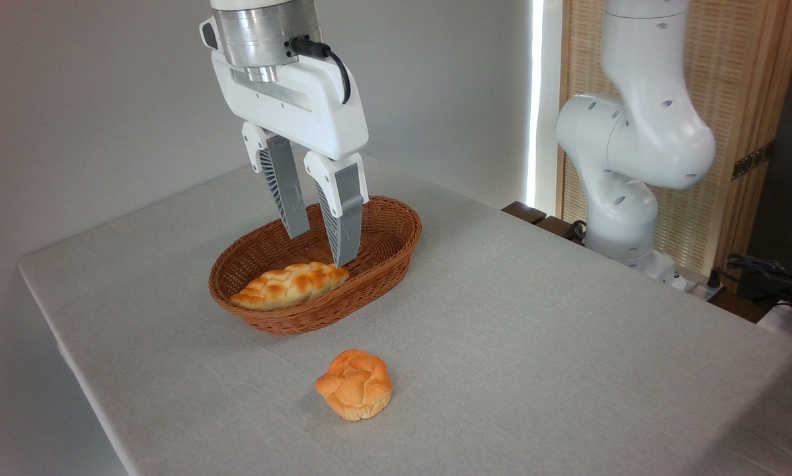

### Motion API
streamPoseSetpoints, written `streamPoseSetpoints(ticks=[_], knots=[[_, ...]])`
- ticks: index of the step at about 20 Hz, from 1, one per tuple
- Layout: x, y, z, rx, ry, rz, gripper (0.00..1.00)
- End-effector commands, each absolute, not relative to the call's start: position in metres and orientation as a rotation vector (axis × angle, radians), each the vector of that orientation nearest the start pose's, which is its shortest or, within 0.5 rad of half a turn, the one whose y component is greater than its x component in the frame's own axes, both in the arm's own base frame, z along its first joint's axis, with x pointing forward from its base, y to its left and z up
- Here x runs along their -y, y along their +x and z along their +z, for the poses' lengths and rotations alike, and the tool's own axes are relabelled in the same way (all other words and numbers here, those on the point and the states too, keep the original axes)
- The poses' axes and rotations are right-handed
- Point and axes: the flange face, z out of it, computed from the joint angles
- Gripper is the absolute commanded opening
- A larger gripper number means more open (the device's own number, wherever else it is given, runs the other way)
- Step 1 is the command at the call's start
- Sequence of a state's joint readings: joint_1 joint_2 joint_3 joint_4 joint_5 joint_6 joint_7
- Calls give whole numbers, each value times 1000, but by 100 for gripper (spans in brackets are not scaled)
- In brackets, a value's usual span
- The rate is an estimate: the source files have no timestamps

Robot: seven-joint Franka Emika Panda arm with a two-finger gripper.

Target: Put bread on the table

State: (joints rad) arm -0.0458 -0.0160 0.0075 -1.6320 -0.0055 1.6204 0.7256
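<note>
Bread (290, 285) lies inside the wicker basket (396, 248), along the near wall, resting on the basket floor. Long braided loaf, golden with browner patches. Long axis runs from lower left to upper right in the picture, roughly in line with the basket's own length; one tapered end points toward the basket's left end, the other toward its middle, below the gripper's right finger.

Gripper (322, 248) hangs above the basket, fingers pointing down, jaws parted with a clear gap, holding nothing. In the picture its tips sit near the loaf's right end; whether the right tip touches the crust I cannot tell.

Step in hand, by my reading: come down on the loaf and grasp it. To do it well, shift toward the loaf's middle rather than its tapered end, so it lifts level and does not swing. Set the fingers across the short width, one each side of the braid, not along the length. The near basket wall is close to the loaf, so the near finger needs room to slip in between. Squeeze gently; the loaf looks soft.

Surface (568, 344) is covered with light-grey cloth. A small round bun (355, 385) sits on it in front of the basket, well apart. Open cloth to the right looks suited for the set-down.
</note>
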Motion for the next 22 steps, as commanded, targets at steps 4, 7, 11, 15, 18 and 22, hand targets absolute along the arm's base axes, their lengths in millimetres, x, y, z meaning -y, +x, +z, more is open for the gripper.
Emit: streamPoseSetpoints(ticks=[4, 7, 11, 15, 18, 22], knots=[[19, 548, 613, -1200, -2927, -15, 100], [19, 548, 613, -1198, -2927, -15, 100], [26, 544, 608, -1208, -2935, -1, 100], [32, 533, 600, -1217, -2973, 4, 100], [57, 525, 590, -1248, -2964, 29, 100], [99, 520, 575, -1141, -3026, 26, 100]])
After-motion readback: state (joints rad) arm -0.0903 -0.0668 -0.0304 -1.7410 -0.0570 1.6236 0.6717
